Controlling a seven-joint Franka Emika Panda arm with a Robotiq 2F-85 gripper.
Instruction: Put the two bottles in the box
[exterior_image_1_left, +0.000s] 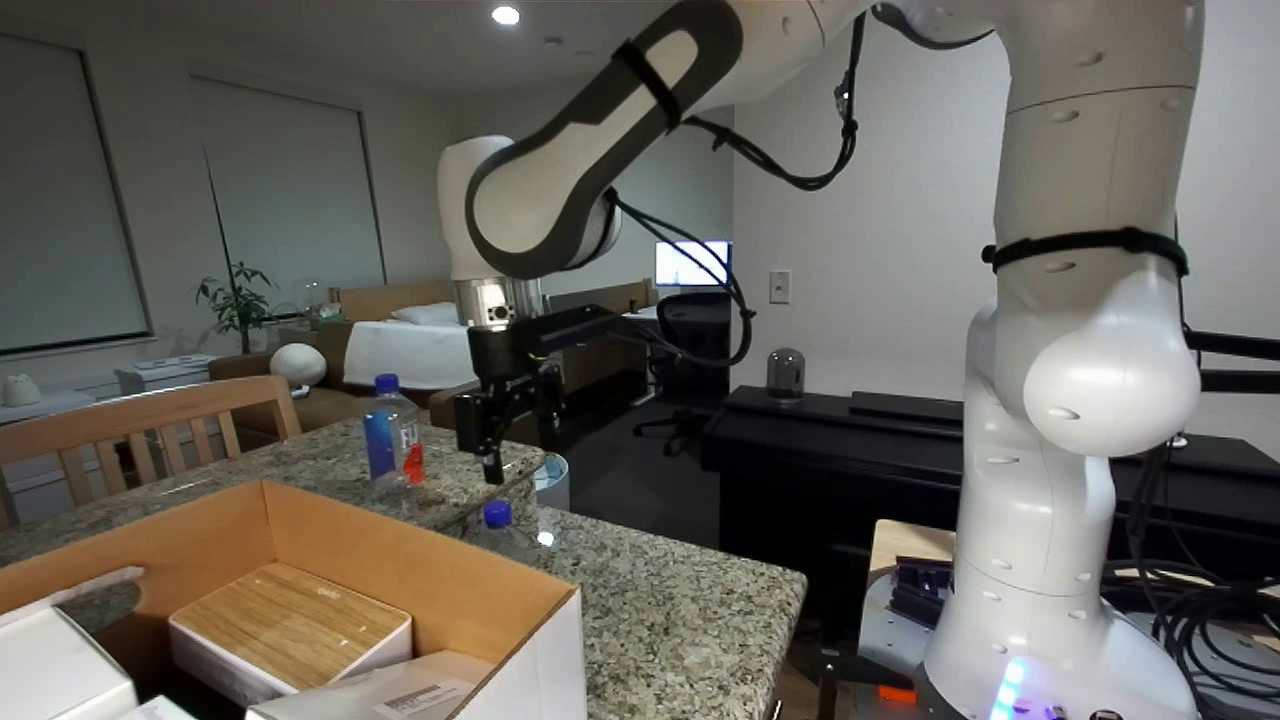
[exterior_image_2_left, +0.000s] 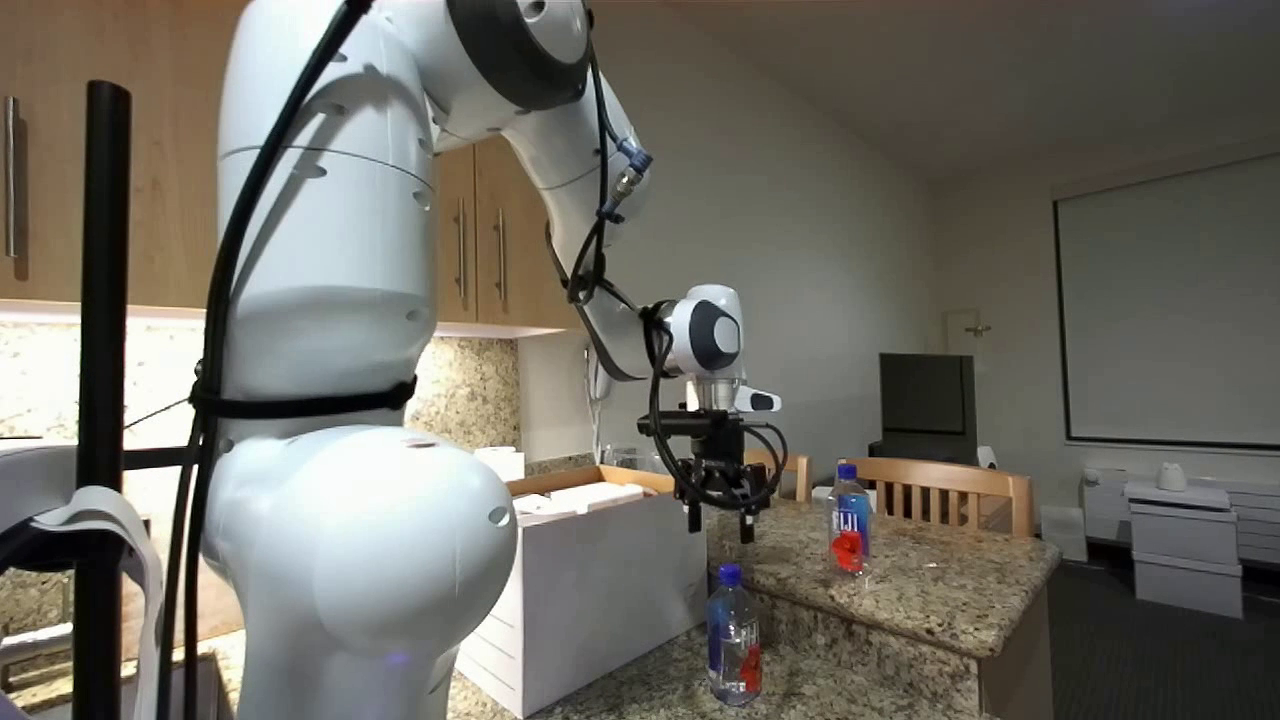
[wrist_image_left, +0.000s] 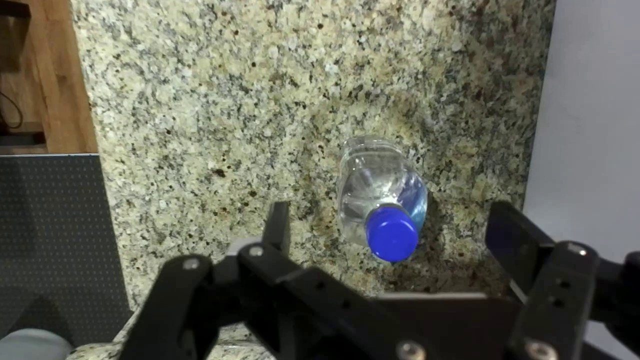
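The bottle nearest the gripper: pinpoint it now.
In an exterior view, that bottle stands upright on the lower granite counter, just right of the cardboard box and below the open gripper.

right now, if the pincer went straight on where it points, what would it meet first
Probably the blue cap of the lower bottle, roughly beneath the open pincer; how far down is unclear.

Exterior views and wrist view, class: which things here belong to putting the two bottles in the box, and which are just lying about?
Belongs to the job:
lower bottle, upright
upper bottle, upright on the raised counter
cardboard box
gripper, open above the lower bottle

Just lying about:
wood-topped case, inside the box
labelled packet, inside the box
wooden chair
plant
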